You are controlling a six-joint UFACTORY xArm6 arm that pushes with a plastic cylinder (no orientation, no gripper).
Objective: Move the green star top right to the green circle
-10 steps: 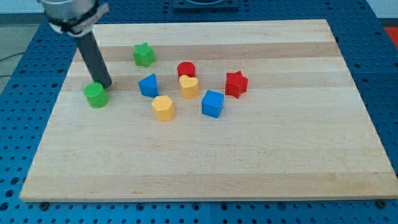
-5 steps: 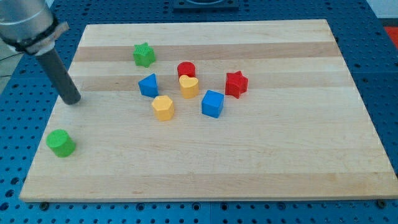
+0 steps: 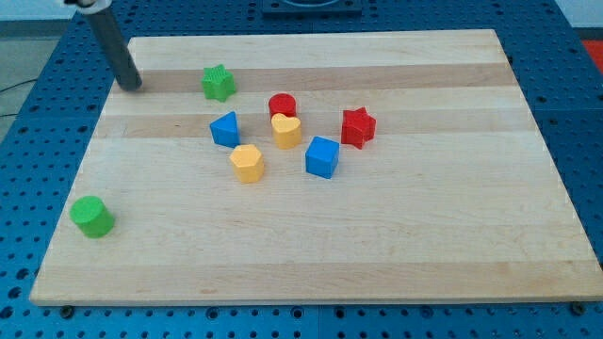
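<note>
The green star (image 3: pixel 218 83) lies on the wooden board (image 3: pixel 415 235) near the view's top left. The green circle (image 3: pixel 92 217) sits far from it, near the board's bottom left edge. My tip (image 3: pixel 130 86) rests at the board's left edge near the top, to the left of the green star with a clear gap between them. The rod slants up to the view's top left corner.
A cluster sits mid-board: a blue triangle (image 3: pixel 225 129), a red circle (image 3: pixel 282 105), a yellow heart (image 3: pixel 286 131), a yellow hexagon (image 3: pixel 247 163), a blue cube (image 3: pixel 322 156) and a red star (image 3: pixel 358 126).
The green circle slid from beside the tip to the board's bottom left. The tip swung left, then moved up to the top left, level with the green star.
</note>
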